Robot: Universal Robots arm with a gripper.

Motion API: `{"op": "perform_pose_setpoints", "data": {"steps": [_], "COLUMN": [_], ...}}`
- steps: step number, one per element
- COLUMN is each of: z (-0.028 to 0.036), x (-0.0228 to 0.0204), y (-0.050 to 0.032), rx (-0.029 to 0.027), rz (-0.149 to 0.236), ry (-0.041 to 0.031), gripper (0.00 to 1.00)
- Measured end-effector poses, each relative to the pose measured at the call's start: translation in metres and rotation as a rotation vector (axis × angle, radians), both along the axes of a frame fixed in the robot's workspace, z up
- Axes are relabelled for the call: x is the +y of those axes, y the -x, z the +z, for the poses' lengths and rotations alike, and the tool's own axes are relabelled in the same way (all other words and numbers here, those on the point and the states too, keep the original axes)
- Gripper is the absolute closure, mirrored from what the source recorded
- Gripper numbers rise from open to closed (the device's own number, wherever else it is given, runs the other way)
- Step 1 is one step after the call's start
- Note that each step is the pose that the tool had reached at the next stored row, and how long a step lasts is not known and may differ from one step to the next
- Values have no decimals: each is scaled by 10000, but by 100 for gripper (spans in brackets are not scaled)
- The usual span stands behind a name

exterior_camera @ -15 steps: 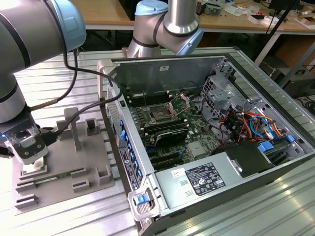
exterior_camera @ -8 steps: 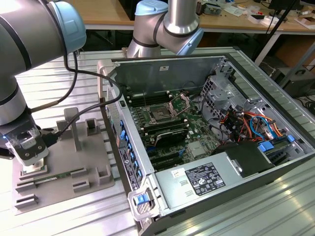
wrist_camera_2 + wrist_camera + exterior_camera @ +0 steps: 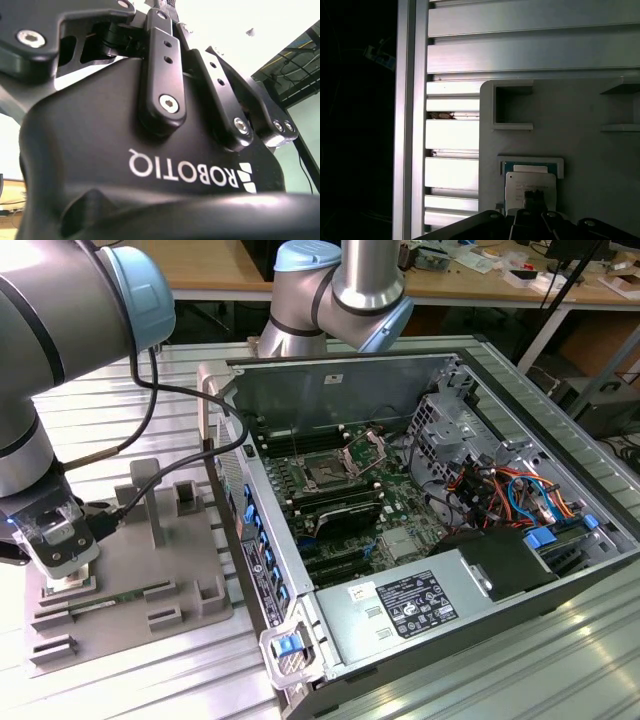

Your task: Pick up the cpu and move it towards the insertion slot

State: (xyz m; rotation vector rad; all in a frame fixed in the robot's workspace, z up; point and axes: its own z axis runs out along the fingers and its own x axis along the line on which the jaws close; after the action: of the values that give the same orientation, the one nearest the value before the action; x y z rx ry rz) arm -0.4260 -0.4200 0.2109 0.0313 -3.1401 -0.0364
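The cpu (image 3: 530,186), a silvery square chip with a thin green rim, lies flat in a raised holder on the grey fixture plate (image 3: 590,150) in the first wrist view. My gripper (image 3: 535,200) is directly over the cpu and reaches down to its top. In the exterior view the gripper (image 3: 62,562) stands low over the fixture plate (image 3: 190,570) at that view's left, outside the computer case. The insertion slot (image 3: 325,476), a square socket with a dark centre and a raised metal frame, sits on the motherboard inside the open case, far from the gripper.
The open computer case (image 3: 330,365) has tall metal walls between the fixture and the motherboard. A power supply (image 3: 400,605) and bundled cables (image 3: 500,490) occupy the case's near and right parts. Upright grey posts (image 3: 150,495) rise from the fixture plate. A ribbed aluminium table (image 3: 520,50) lies underneath.
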Motion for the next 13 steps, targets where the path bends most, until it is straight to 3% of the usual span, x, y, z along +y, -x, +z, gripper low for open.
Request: {"op": "perform_pose_setpoints", "data": {"steps": [1,5,6,8,9,10,13], "z": [-1,-2,-2,-3,-3,-3,-4], "x": [0,0,0,0,0,0,0], "y": [0,0,0,0,0,0,0], "rx": [0,-1,-1,-1,-1,0,-1], "rz": [0,0,0,0,0,0,0], "ry": [0,0,0,0,0,0,-1], "gripper": [89,64,64,52,52,46,46]}}
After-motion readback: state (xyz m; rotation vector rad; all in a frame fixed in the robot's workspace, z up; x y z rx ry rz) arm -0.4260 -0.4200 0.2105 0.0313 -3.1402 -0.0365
